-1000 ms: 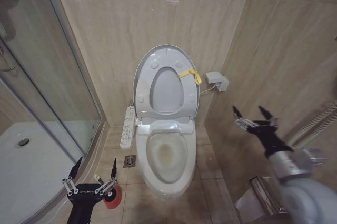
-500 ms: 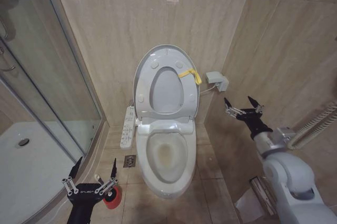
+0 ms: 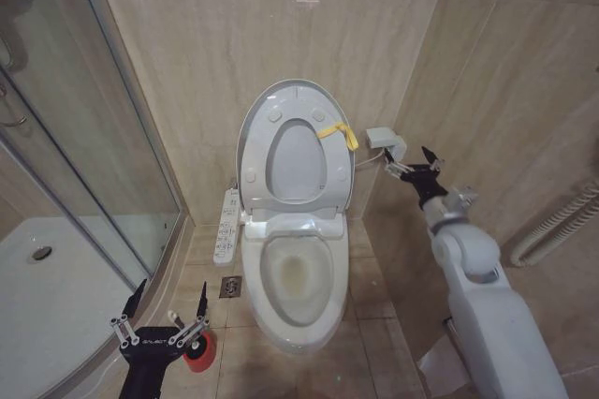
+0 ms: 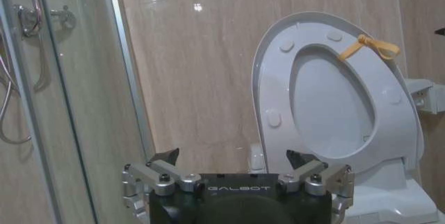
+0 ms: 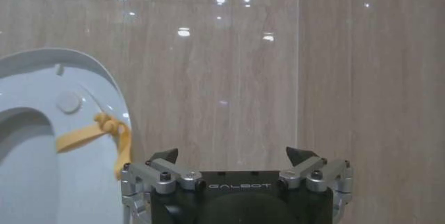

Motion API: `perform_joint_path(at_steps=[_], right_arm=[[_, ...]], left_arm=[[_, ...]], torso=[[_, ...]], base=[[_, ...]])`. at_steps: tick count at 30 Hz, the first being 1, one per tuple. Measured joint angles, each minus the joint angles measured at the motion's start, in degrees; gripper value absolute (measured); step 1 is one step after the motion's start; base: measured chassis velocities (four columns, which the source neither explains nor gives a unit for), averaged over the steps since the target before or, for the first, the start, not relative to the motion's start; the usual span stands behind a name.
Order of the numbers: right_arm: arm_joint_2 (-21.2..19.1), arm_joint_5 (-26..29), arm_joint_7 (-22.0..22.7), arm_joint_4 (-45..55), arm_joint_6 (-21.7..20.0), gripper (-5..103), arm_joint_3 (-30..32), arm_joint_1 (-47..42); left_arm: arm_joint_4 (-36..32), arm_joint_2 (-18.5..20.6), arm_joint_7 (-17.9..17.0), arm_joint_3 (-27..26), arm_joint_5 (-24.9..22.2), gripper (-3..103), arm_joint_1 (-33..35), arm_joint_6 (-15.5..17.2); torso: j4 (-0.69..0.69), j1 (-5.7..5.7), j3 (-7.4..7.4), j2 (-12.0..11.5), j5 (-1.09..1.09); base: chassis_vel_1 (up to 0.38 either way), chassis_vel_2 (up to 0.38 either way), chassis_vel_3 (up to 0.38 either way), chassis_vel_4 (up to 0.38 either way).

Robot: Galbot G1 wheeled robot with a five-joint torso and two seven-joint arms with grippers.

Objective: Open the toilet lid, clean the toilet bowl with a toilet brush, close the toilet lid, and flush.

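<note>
Beige marble-look tiles cover the walls and floor of the small bathroom we face, with a glass shower enclosure [image 3: 84,137] and its white shower tray [image 3: 47,296] on our left. Against the back wall stands the toilet. Its toilet lid [image 3: 295,99] is raised upright against the wall, with the seat ring [image 3: 298,195] lifted against it, and a yellow strap [image 3: 339,134] is tied to the ring's upper right part. Below them the toilet bowl [image 3: 299,277] lies open, its inside stained yellowish. A white control panel [image 3: 227,221] runs along the bowl's left side, and a small white box [image 3: 386,143] is fixed to the wall right of the lid. Our left gripper [image 3: 164,308] is held level well above the floor to the left of the bowl, its black fingers spread apart and empty, right over a small red cup holder [image 3: 199,350], from which the white handle of the toilet brush [image 3: 175,318] sticks up between the fingers. Our right gripper [image 3: 410,163] is stretched out high toward the corner, just beside the white box, its fingers also apart and holding nothing.
</note>
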Motion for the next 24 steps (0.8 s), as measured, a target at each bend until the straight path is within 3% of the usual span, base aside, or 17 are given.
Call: perform_joint_path(at_steps=[8,12,24], right_arm=[[1.1,-4.5,-0.1,-10.6,2.9,100,-3.6,9.8],[2.7,-10.3,0.6,-19.3,6.8,100,-5.7,16.1],[6.0,-17.9,3.8,-33.7,17.1,100,-8.1,24.6]], left_arm=[[0.0,0.0,0.0,0.0,0.0,100,0.0,0.0],[0.0,0.0,0.0,0.0,0.0,100,0.0,0.0],[0.0,0.0,0.0,0.0,0.0,100,0.0,0.0]], torso=[[0.00,0.00,0.00,0.0,0.00],[0.01,0.00,0.00,0.0,0.00],[0.00,0.00,0.00,0.0,0.00]], base=[[0.000,0.000,0.000,0.000],[0.000,0.000,0.000,0.000],[0.000,0.000,0.000,0.000]])
